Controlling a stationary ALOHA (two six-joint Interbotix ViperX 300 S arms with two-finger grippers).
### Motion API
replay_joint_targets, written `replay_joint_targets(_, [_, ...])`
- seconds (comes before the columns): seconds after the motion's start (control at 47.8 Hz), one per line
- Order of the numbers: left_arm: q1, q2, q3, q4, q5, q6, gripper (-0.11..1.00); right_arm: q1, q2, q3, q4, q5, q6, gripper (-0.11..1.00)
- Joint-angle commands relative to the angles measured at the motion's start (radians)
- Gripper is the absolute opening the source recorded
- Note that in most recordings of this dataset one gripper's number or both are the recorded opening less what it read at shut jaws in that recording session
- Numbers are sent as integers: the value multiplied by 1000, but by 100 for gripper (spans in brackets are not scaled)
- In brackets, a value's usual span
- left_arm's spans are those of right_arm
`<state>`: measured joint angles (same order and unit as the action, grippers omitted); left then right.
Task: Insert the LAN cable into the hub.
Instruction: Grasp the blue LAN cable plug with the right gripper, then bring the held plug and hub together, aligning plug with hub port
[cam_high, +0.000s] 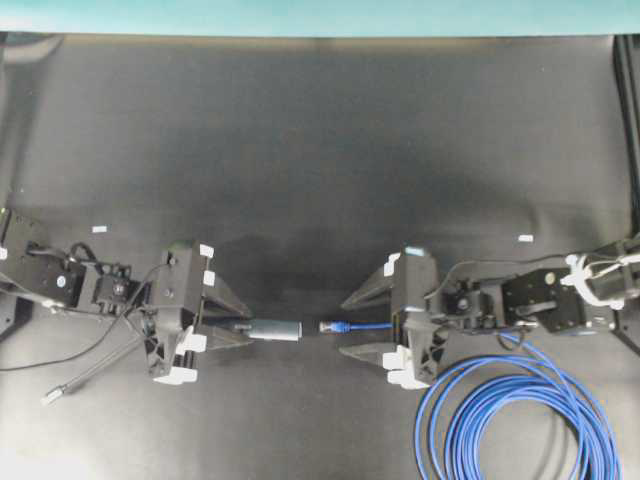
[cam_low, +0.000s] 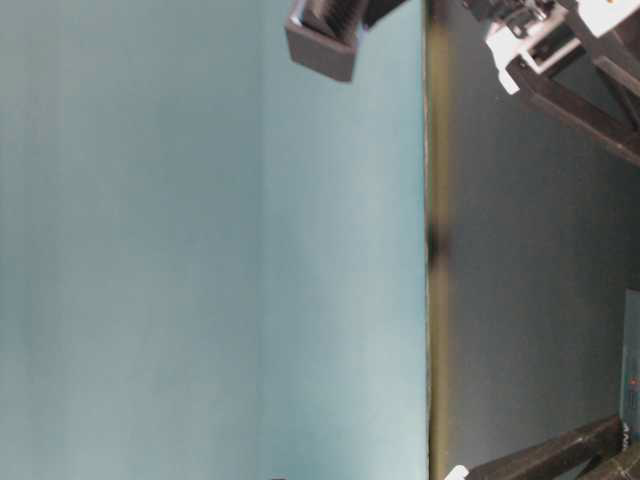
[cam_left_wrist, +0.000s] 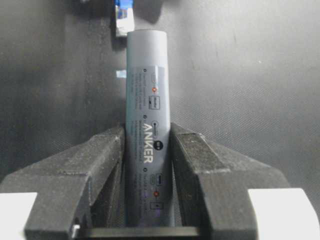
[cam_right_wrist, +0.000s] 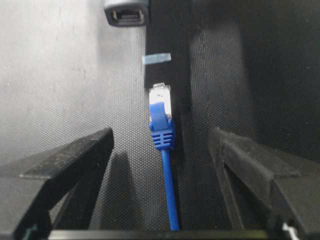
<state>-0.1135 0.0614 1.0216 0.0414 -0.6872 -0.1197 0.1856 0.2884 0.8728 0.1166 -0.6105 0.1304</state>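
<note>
Blue cable (cam_right_wrist: 162, 125) lay mid-bench between the right gripper's (cam_right_wrist: 160, 150) wide-open jaws, plug facing the hub (cam_left_wrist: 147, 120) clamped in the left gripper (cam_left_wrist: 147, 150). Closing off-centre could skew the plug and miss the port

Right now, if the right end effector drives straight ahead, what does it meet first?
Likely nothing until the hub: the LAN cable plug lies between the open fingers of the right end effector, so they would probably straddle it. Depth is unclear.
</note>
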Motion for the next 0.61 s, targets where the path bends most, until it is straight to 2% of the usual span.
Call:
replay_joint_targets(0.0, [-2, -18, -11, 3, -6, 2, 28, 5, 15, -17, 2, 34, -6, 72])
replay_joint_targets(0.167, [-3, -18, -12, 3, -5, 2, 28, 5, 23, -25, 2, 98, -5, 58])
replay_joint_targets(0.251, [-3, -18, -12, 3, -5, 2, 28, 5, 34, -29, 2, 118, 0, 41])
replay_joint_targets(0.356, [-3, -18, -11, 3, -5, 2, 28, 5, 41, -34, 2, 127, 11, 15])
replay_joint_targets(0.586, [0, -34, -17, 3, 0, -5, 28, 9, 20, -34, 3, 129, 21, 13])
